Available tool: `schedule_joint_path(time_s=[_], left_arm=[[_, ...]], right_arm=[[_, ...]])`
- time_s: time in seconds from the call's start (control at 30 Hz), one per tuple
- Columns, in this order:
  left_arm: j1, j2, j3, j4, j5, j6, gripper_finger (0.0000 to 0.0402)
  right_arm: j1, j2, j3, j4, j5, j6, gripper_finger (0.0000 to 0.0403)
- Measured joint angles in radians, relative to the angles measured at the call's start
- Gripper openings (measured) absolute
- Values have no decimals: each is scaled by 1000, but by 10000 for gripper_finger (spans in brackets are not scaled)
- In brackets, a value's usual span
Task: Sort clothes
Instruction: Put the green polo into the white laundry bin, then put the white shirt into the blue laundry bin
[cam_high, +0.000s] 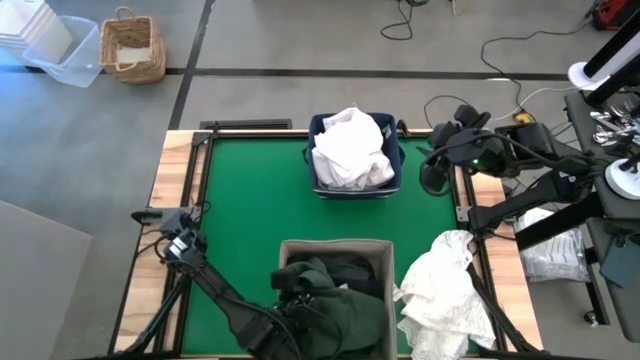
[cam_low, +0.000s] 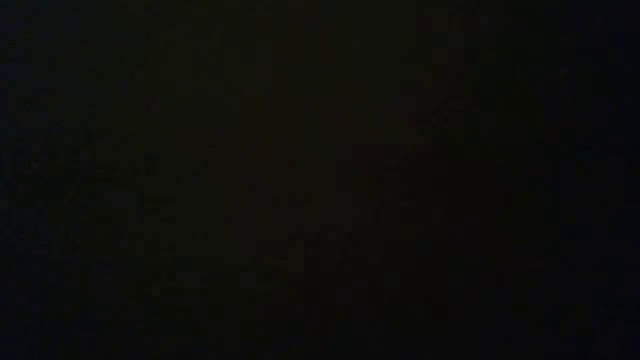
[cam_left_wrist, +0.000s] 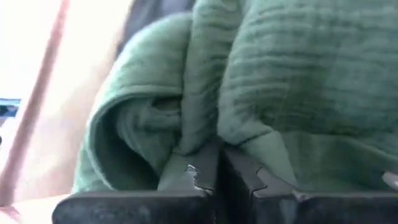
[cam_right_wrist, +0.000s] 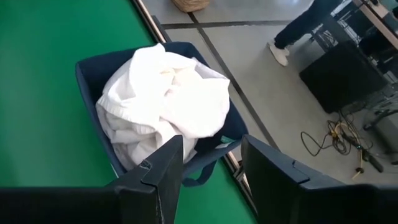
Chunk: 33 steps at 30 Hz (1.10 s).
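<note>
A beige fabric bin (cam_high: 335, 247) stands at the table's near middle, filled with black and dark green clothes (cam_high: 350, 310). My left gripper (cam_high: 297, 296) reaches into it and is shut on the dark green garment (cam_left_wrist: 280, 74). At the far middle, a navy bin (cam_high: 355, 186) holds white clothes (cam_high: 350, 150). A white wrinkly garment (cam_high: 445, 290) lies on the table's near right corner, partly over the wooden edge. My right gripper (cam_right_wrist: 211, 146) hovers open, nothing between its fingers, above and to the right of the navy bin (cam_right_wrist: 87, 68). The low view is dark. My left gripper pinches a bunched fold of the dark green garment (cam_left_wrist: 208, 134) between its two fingertips, slanting down into the beige bin. Several layers crowd around the fingers. The rest of the garment lies heaped in the bin.
The green table top (cam_high: 250, 200) lies bare between the two bins. On the floor beyond the far left corner stand a wicker basket (cam_high: 133, 45) and a clear plastic box (cam_high: 60, 50). Cables and equipment (cam_high: 600, 120) crowd the right side; a person's legs (cam_right_wrist: 298, 28) show behind.
</note>
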Motion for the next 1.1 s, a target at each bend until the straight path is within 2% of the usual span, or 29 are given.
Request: schedule_joint_path(time_s=[0.1,0.3,0.53,0.7,0.77,0.93,1.1], left_arm=[[-5,0,25,-6,-35,1,0],[-15,-12,84,-7,-37,28,0],[-22,-34,86,-69,9,15,0],[-27,-44,86,-69,43,78,0],[-27,-56,86,-69,14,133,0],[-17,-85,87,-69,-145,303,0],[30,-90,83,-68,-156,419,0]], right_arm=[[0,0,-9,-2,0,-2,155],[0,-10,-20,-3,0,-6,166],[0,-32,-37,-3,-1,-3,170],[0,-44,-45,-3,-1,-2,162],[0,-46,-45,-1,-1,0,160],[0,-43,-47,33,-1,0,155],[0,-39,-81,51,-2,12,159]])
